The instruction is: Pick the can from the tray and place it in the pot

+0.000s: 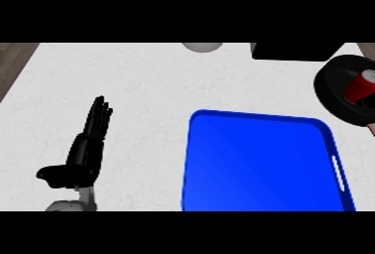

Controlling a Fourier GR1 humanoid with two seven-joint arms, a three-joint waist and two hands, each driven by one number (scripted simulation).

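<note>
At the table's [147, 84] right edge the can [359, 85] sits inside the pot [327, 96], so I judge the placing done. My left robot hand [88, 149] rests open, unneeded; the right is out of view.

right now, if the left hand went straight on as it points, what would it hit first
Likely nothing: the left hand points along bare counter, left of the tray and the grey thing.

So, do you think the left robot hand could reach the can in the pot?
Probably not: the left robot hand rests open far left, the can sits in the pot at the right edge, and the tray lies between them.
</note>
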